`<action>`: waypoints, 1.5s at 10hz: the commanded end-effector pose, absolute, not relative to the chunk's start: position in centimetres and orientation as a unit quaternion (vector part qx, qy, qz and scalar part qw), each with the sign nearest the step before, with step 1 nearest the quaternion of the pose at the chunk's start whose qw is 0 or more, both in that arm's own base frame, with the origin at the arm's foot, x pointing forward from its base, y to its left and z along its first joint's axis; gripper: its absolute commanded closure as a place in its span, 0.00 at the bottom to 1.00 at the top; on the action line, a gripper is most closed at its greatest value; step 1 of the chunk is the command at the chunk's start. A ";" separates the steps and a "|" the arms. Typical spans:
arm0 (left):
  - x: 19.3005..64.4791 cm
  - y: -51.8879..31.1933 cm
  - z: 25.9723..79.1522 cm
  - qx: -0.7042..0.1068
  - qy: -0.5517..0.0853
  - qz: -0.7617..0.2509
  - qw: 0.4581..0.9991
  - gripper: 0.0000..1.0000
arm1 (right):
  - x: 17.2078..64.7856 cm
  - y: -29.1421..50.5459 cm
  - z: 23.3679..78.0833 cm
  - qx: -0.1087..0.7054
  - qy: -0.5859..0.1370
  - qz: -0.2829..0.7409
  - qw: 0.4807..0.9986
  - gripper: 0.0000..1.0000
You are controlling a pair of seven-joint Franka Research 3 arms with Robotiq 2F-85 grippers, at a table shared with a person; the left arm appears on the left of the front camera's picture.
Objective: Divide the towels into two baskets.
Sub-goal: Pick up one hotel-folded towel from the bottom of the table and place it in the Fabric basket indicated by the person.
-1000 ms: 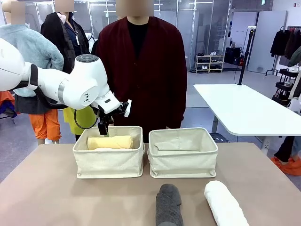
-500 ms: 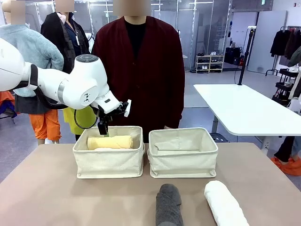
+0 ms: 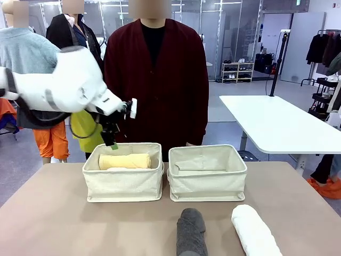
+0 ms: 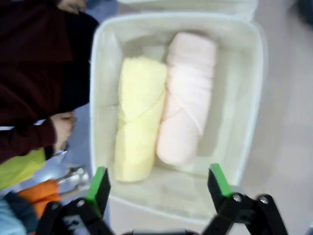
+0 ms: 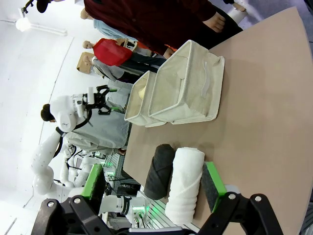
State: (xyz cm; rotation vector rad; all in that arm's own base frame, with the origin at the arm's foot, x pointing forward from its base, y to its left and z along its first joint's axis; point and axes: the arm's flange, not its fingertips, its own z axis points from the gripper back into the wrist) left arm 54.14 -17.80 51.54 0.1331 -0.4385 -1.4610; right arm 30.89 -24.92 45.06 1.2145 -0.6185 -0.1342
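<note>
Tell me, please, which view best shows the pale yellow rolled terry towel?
Left wrist view: it looks down into the cream canvas basket, showing the pale yellow towel full length. Front view: its side above the rim; right wrist view, a sliver.

grey towel [image 3: 191, 232] and white towel [image 3: 253, 229] are cut off (bottom edge).

Clear space above right basket [image 3: 207, 184]
</note>
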 end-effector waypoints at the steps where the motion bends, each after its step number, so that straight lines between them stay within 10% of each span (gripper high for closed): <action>1: 49.8 -12.0 54.0 -0.007 -0.201 -0.649 0.734 0.00 | 30.7 -24.8 45.3 0.562 -0.289 -0.059 0.772 0.00; 6: 42.3 4.9 52.6 -0.354 -0.238 -0.495 0.757 0.00 | 30.7 -24.8 45.3 0.562 -0.289 -0.059 0.772 0.00; 15: 34.0 23.2 37.0 -0.563 -0.239 -0.206 0.764 0.00 | 30.7 -24.8 45.3 0.562 -0.289 -0.059 0.772 0.00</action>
